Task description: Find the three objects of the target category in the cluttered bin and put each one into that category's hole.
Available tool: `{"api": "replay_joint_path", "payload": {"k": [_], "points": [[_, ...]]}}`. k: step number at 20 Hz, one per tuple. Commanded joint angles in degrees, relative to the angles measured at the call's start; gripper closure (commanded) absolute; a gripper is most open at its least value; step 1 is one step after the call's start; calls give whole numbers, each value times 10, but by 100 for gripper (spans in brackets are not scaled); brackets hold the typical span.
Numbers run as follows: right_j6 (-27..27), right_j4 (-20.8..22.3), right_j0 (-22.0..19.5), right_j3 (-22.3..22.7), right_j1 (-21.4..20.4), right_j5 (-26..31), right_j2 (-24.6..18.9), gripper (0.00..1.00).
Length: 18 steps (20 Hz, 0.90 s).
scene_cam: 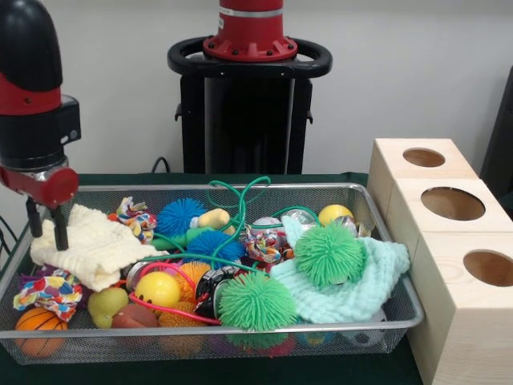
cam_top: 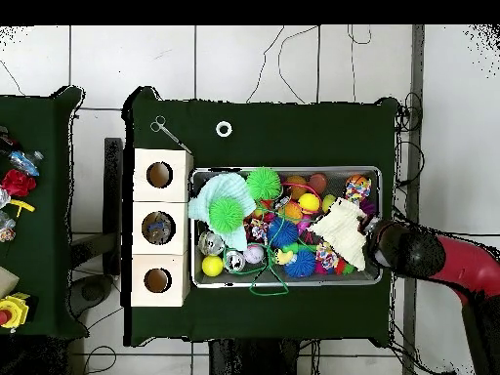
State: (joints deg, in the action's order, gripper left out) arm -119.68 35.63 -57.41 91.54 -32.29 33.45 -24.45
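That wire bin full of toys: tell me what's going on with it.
A red and black robot arm has its gripper down at one end of the wire mesh bin, fingers open, at the edge of a cream knitted cloth. It holds nothing. The bin is crowded with spiky green balls, blue ones, a yellow ball and a mint cloth. Three wooden boxes with round holes stand beside the bin.

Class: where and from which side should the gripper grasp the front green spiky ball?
Probably from straight above, closing across the middle of the green spiky ball. It sits on top of the pile, round and soft, and the bin wall blocks a side approach.
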Motion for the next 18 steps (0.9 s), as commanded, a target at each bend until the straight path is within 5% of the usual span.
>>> {"api": "replay_joint_path", "payload": {"k": [1,7,18], "points": [[81,16,29,15,-8,19,-25,0],[55,22,47,26,-18,15,2,0],[24,73,59,-6,65,-67,49,0]]}}
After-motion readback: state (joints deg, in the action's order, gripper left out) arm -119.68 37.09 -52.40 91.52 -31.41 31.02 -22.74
